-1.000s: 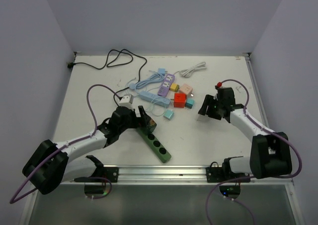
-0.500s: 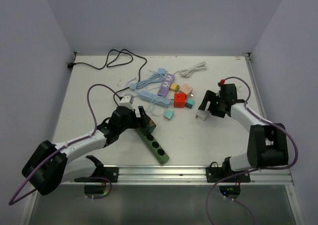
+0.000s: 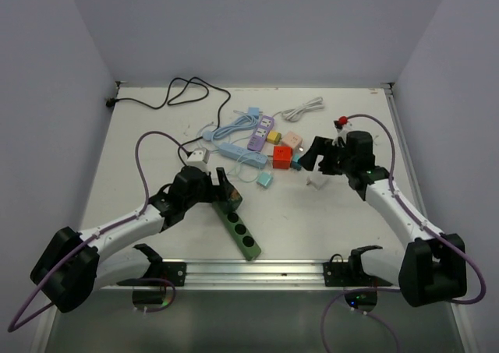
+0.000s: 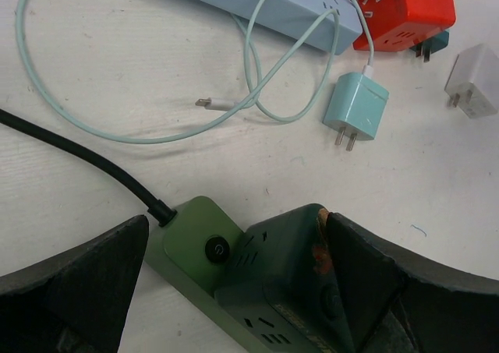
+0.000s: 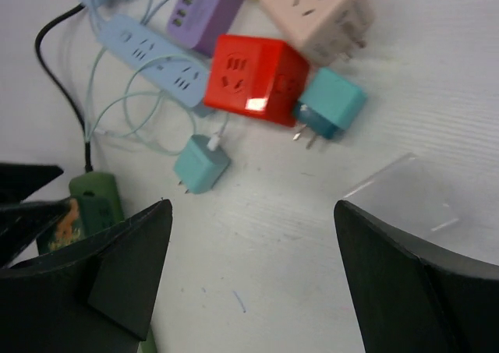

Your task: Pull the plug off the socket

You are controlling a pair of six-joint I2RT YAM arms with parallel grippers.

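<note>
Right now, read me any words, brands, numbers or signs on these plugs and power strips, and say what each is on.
Power symbol, a circle with a stroke: on the round button of the green power strip.
Orange sticker on the dark green cube adapter: too blurred to read.
Red cube adapter, blue power strip, purple power strip: no readable text.

red cube [image 5: 253, 79]: at blue strip's [image 5: 160, 61] end, teal adapter [image 5: 331, 107] touching it
teal charger [image 4: 355, 106]: flat on table [image 4: 117, 72], pale cord [image 4: 251, 57] looped beside
white block [image 4: 475, 80]: possibly a charger, near red cube
</note>
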